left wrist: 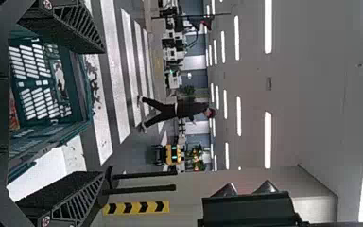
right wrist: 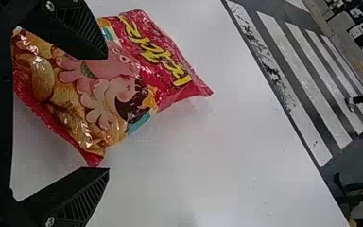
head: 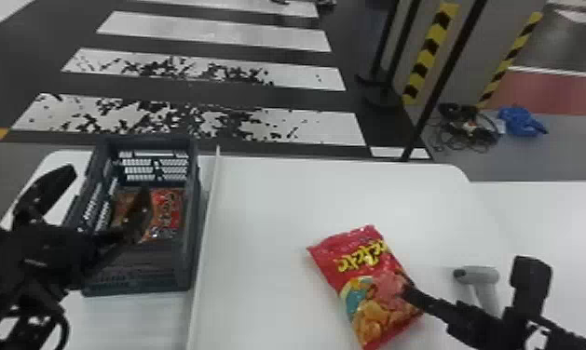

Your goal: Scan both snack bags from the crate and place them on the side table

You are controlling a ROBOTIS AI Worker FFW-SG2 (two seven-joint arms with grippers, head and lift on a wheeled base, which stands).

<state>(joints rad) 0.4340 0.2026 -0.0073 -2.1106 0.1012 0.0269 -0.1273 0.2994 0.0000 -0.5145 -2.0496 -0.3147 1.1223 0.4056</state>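
Head view has 1 red snack bag (head: 371, 284) at 5 o'clock on the counter (head: 259, 209) and 1 orange-red bag (head: 169, 207) inside the crate (head: 193, 209) at 8 o'clock, near the spread left pincer (head: 108, 180). The right pincer (right wrist: 108, 112), also spread, should probably centre across the red snack bag before squeezing softly.

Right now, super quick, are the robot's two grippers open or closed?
Left gripper: open and empty, at the crate.
Right gripper: open, its fingers wide apart at the red snack bag.
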